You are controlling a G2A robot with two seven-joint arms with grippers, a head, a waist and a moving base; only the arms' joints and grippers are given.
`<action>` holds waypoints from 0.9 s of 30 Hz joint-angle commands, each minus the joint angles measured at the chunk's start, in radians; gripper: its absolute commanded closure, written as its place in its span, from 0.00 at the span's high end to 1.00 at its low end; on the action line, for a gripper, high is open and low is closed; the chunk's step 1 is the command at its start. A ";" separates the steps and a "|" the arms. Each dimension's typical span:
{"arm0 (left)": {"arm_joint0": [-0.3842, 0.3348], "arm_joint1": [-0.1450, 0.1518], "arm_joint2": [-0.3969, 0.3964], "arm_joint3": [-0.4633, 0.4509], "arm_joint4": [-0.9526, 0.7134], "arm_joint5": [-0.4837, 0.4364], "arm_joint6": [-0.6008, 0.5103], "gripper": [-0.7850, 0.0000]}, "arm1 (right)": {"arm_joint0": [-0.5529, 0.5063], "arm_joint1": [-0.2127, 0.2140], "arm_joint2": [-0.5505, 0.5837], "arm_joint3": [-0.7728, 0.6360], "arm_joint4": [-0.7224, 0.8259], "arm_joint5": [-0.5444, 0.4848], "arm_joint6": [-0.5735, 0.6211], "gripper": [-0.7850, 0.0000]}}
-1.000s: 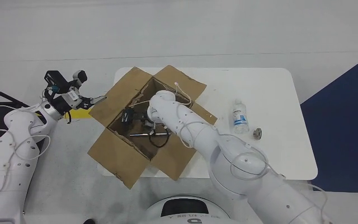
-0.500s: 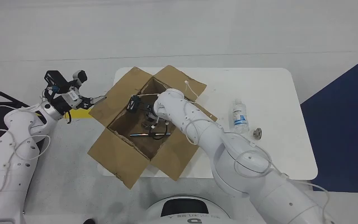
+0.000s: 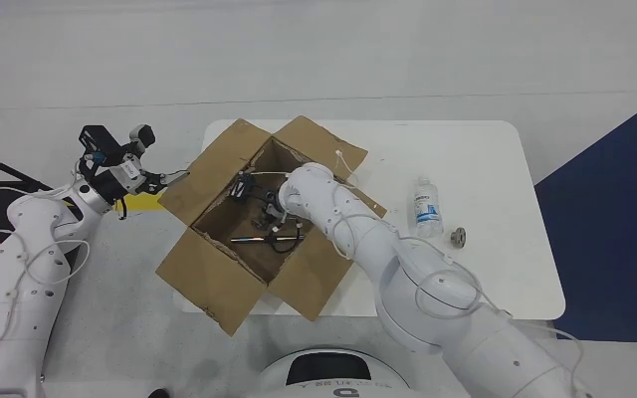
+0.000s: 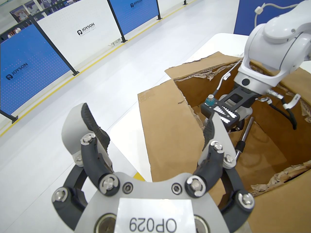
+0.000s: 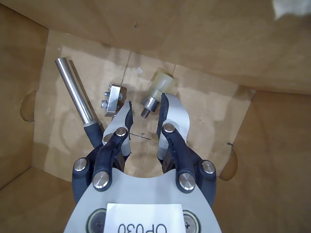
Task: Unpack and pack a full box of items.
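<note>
The right claw (image 5: 145,107) hangs spread over the yellowish plastic-capped steel stud (image 5: 159,86) on the brown cardboard box (image 5: 194,37) floor, apparently lined up to pinch it out.

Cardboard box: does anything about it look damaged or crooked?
Yes. The cardboard box has ragged, torn edges along its flaps, with the paper layers frayed. It also sits askew on the table, and some of its flaps hang past the table's edge.
</note>
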State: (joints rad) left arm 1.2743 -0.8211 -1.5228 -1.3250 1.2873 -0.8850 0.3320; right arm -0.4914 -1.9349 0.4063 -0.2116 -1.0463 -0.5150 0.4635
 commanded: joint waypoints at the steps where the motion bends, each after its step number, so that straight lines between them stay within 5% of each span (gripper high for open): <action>1: 0.000 0.000 0.000 0.000 0.000 0.000 0.000 1.00 | 0.000 -0.001 0.003 0.009 0.002 0.011 0.000 0.33; 12: 0.000 0.000 0.000 0.000 0.000 0.000 0.000 1.00 | -0.003 -0.012 0.016 0.022 0.012 0.004 0.019 0.45; 27: 0.000 0.000 0.000 0.000 0.000 0.000 0.000 1.00 | -0.010 -0.023 0.033 0.052 0.022 0.072 0.043 0.38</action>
State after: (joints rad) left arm 1.2743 -0.8211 -1.5228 -1.3250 1.2873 -0.8850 0.3320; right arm -0.5020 -1.9579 0.4372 -0.1616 -1.0262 -0.4417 0.5067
